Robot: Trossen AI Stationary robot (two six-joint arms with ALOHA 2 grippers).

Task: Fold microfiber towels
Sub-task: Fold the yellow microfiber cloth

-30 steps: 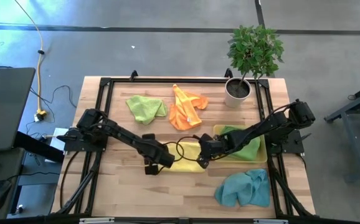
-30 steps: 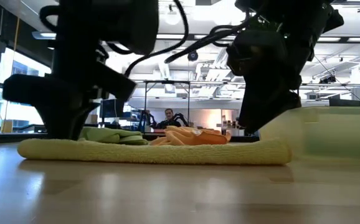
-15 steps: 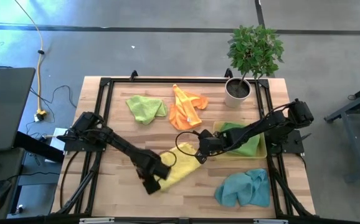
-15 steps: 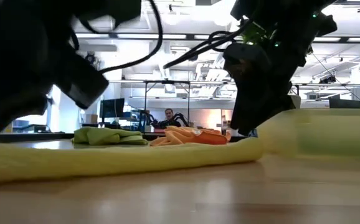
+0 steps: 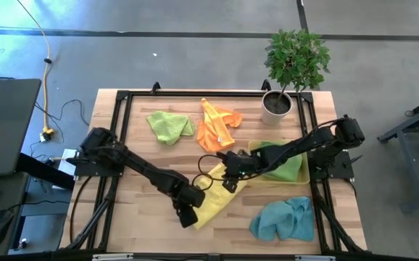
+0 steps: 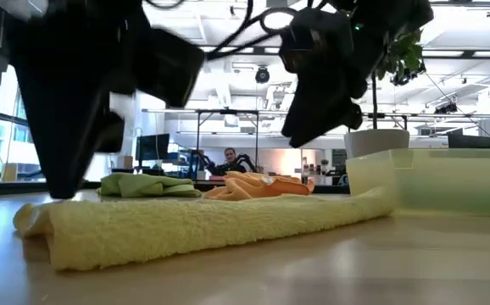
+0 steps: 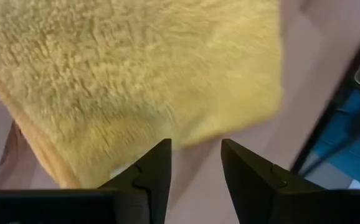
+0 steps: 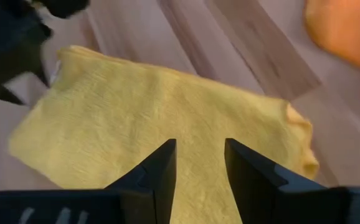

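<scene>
Evidently the yellow towel (image 5: pixel 213 194) lay folded on the table just beside the clear bin (image 5: pixel 305 180). Left gripper (image 7: pixel 194 163) and right gripper (image 8: pixel 200 163) hovered at opposite ends, fingers apart, holding nothing. Soft, light, floppy, it seemed best pinched at corners.

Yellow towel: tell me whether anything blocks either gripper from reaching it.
Nothing visible does. The yellow towel lies on bare table, with the left gripper at one end and the right gripper at the other, both open.
</scene>
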